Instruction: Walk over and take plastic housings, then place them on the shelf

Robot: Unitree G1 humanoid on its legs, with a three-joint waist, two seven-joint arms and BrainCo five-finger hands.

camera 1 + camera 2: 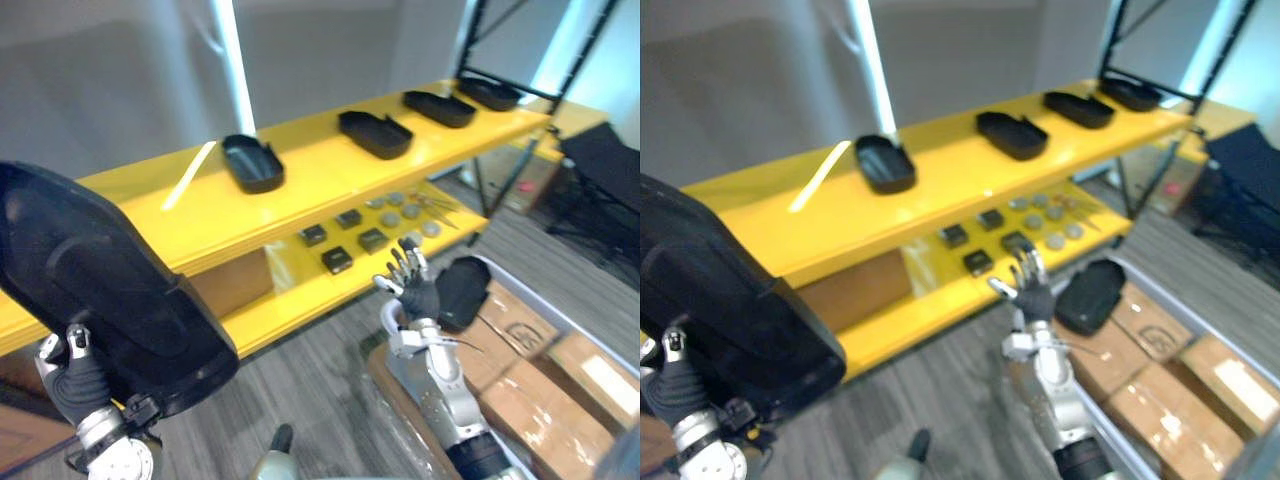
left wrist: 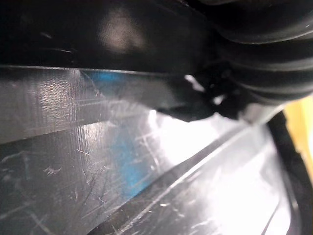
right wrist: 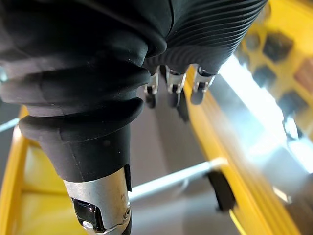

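Note:
My left hand (image 1: 75,385), at the lower left, is shut on a large black plastic housing (image 1: 100,290) and holds it up tilted, thumb on its near face; the housing's scratched inner surface (image 2: 122,161) shows in the left wrist view. Several more black housings (image 1: 253,163) (image 1: 375,134) (image 1: 440,108) lie in a row on the top board of the yellow shelf (image 1: 320,175). My right hand (image 1: 412,285) is raised in front of the lower board, open, fingers (image 3: 168,90) straight and holding nothing. Just behind it, another black housing (image 1: 462,292) lies on the boxes.
The shelf's lower board (image 1: 290,300) carries small black square parts (image 1: 337,260) and grey discs (image 1: 410,212). Cardboard boxes (image 1: 530,400) in a grey bin stand at the lower right. A black metal rack (image 1: 575,60) rises at the shelf's far right end.

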